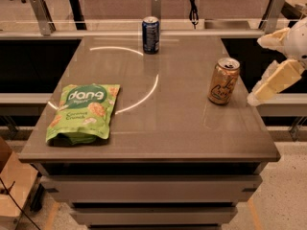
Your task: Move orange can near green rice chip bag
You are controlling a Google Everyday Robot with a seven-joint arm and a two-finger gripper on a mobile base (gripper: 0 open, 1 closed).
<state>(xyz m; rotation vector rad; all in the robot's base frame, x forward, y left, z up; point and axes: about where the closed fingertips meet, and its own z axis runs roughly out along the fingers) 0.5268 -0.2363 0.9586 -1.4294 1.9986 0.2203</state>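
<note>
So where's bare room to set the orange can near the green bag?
Wide bare table between green rice chip bag and orange can; also in front of blue can. Nothing crowded. Claw hangs off the right edge.

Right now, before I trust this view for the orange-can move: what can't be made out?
Camera view:
- The gripper, off the right edge of the grey table beside the orange-gold aluminium can: its arm is cut off by the frame's right edge.
- That can's cursive lettering: too small to read.
- The dark blue can at the back: label too small to read.
- The light-green snack pouch: underside hidden against the tabletop.
</note>
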